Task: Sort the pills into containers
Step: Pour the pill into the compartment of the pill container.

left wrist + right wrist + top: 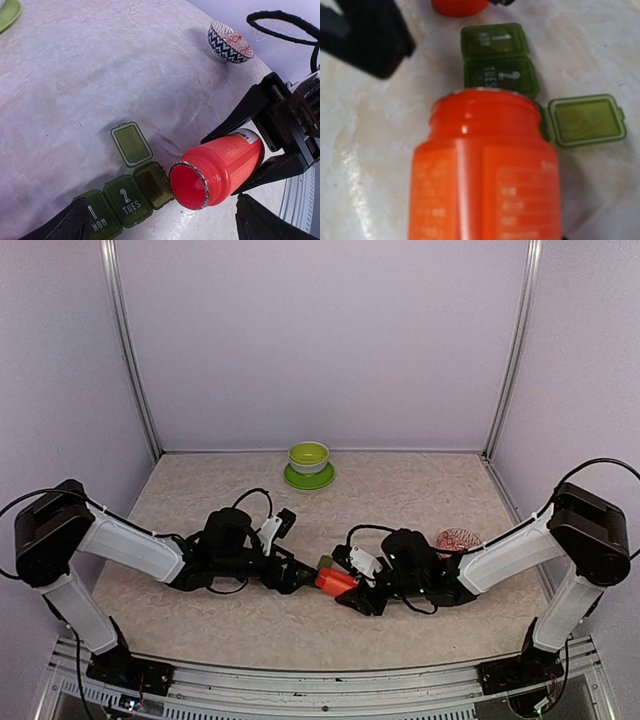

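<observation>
The containers [125,200] are a dark green strip of three compartments; "1 MON" and "2 TUES" are closed, and the third [154,184] is open with its lid [131,144] flipped back. A red bottle [220,167] lies tipped, its open mouth right beside the open compartment. My right gripper [352,583] is shut on the bottle's body, with black fingers [240,117] either side of it. My left gripper [165,229] stands open over the strip with nothing in it. No pills show. In the right wrist view the bottle [485,170] fills the front and hides the open compartment.
A lime-green bowl [308,456] on a saucer [308,479] stands at the back centre. A red-and-white patterned bowl [230,42] sits to the right, behind my right arm. A red cap-like piece [460,6] lies beyond the strip.
</observation>
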{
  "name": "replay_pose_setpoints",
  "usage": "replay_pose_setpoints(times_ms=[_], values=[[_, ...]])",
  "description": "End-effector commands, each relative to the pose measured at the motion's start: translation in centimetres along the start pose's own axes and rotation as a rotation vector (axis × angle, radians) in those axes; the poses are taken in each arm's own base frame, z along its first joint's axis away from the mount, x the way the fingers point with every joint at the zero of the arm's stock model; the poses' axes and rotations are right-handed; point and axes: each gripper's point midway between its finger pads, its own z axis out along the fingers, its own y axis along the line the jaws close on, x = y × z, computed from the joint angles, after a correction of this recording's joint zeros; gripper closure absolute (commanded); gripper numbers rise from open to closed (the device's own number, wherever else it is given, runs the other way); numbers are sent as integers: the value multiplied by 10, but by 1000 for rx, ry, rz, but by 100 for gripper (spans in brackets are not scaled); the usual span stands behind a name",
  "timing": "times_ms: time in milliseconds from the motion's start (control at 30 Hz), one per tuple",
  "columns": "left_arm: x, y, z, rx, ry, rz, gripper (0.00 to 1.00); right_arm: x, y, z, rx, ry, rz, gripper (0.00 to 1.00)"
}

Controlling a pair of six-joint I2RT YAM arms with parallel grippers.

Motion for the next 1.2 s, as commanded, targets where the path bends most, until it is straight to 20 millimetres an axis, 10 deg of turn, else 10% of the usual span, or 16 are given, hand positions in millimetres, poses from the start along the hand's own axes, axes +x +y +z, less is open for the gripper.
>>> replay_pose_setpoints(times_ms=[0,1167], values=[[-6,-3,6,0,-3,22,2,-22,-6,-6,22,-39,-2,95],[2,6,15,-46,34,17,2,-27,-10,-6,37,20,-23,95]])
